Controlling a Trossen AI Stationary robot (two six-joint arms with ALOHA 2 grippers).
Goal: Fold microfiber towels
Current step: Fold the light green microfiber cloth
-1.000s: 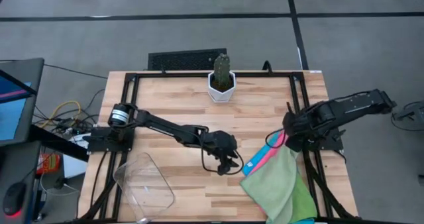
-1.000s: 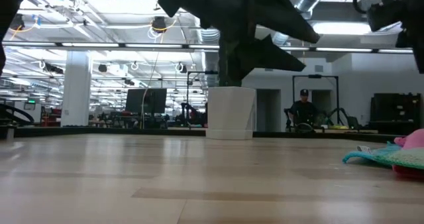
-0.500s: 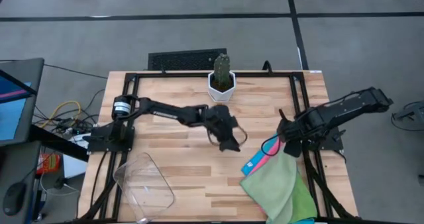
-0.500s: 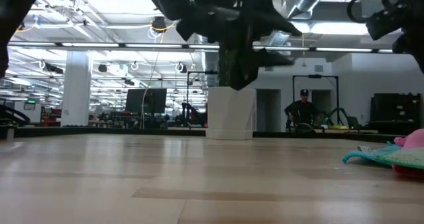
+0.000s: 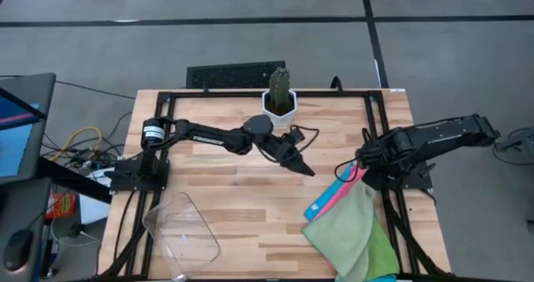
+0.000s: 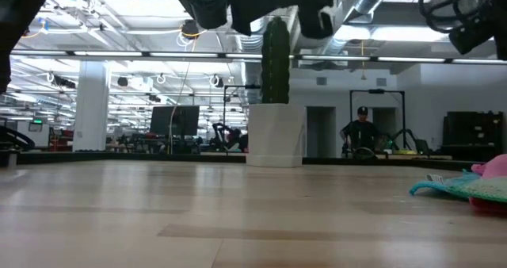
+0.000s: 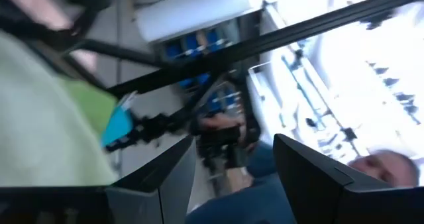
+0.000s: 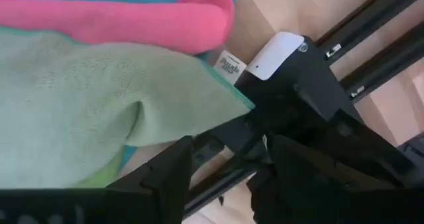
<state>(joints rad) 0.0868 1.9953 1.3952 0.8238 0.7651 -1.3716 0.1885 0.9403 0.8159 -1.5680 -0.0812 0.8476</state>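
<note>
The microfiber towels lie in a loose pile at the table's near right corner: a light green one (image 5: pixel 350 236) on top, with pink (image 5: pixel 335 198) and blue (image 5: pixel 319 207) edges showing under it. My right gripper (image 5: pixel 360 168) hangs open above the pile's far right corner, pointing down; in its wrist view the green towel (image 8: pixel 86 118) and the pink towel (image 8: pixel 132 18) lie just ahead of its fingers. My left gripper (image 5: pixel 305 168) is open and empty above the table's middle, pointing about level toward the pile.
A cactus in a white pot (image 5: pixel 279 105) stands at the far middle of the table. A clear plastic bin (image 5: pixel 183 230) sits at the near left. Black frame rails (image 5: pixel 392 207) run along the table's edges beside the pile. A person (image 6: pixel 362 132) stands far off in the room.
My left gripper has risen and gone toward the table's far edge and a little right. It has tipped from slanting down to about level and rolled. The towel pile lies as it did.
</note>
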